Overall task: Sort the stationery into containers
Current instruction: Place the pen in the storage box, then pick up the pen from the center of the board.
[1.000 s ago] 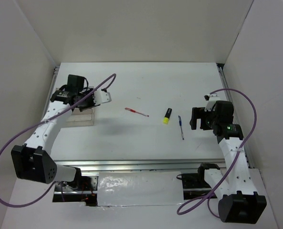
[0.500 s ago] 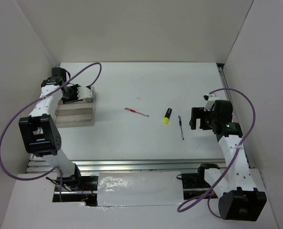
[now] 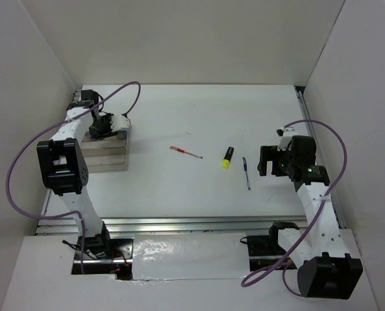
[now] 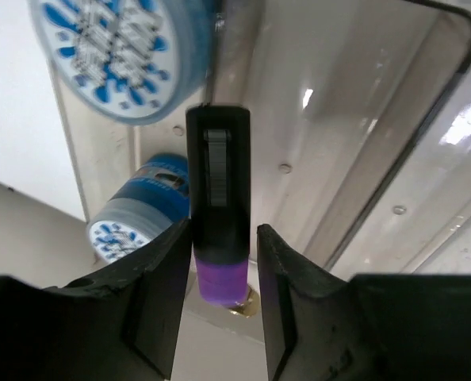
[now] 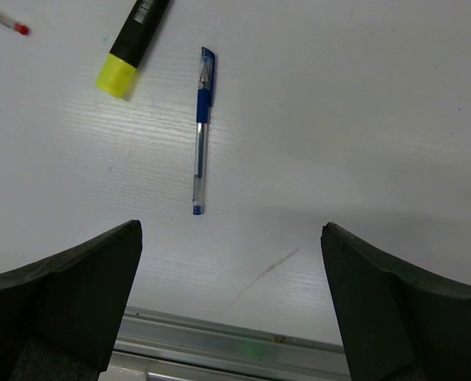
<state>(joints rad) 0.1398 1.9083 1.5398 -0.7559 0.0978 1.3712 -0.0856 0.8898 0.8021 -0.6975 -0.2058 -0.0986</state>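
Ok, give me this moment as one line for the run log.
left pincer: releasing purple highlighter, over tray | tray: two blue rolls inside | right pincer: open, empty | loose on table: red pen, yellow highlighter, blue pen

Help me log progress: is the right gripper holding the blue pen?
No, the blue pen lies flat on the table, clear of the right gripper, whose fingers are spread wide.

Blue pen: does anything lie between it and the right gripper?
Nothing visible does. The blue pen lies on the table ahead of the open right gripper; the yellow highlighter lies off to its side.
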